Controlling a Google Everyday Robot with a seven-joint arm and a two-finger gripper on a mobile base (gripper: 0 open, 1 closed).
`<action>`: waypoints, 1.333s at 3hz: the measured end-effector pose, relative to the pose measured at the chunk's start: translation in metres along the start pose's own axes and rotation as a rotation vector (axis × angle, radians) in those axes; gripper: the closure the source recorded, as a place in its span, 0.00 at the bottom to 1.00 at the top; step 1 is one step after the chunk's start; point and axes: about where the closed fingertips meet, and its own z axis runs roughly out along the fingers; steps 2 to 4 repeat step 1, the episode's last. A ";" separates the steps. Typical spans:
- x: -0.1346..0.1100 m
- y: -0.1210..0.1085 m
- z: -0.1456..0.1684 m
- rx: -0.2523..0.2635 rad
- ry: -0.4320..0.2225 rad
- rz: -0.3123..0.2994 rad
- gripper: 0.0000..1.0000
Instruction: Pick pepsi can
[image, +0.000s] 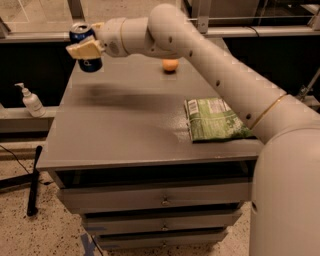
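The pepsi can (86, 49), dark blue with a silver top rim, is held in the air above the far left corner of the grey cabinet top (125, 130). My gripper (86, 48) is shut on the can, with its cream-coloured fingers (84, 49) across the can's front. The can is upright and clear of the surface, and its shadow lies on the top below it. My white arm reaches in from the right, across the back of the cabinet.
An orange ball (170, 65) sits at the back of the top. A green snack bag (212, 120) lies flat at the right. A soap dispenser bottle (31, 100) stands on a ledge left of the cabinet. Drawers (160, 200) are below.
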 end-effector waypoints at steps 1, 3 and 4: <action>-0.005 0.000 -0.002 0.002 -0.004 -0.006 1.00; -0.005 0.000 -0.002 0.002 -0.004 -0.006 1.00; -0.005 0.000 -0.002 0.002 -0.004 -0.006 1.00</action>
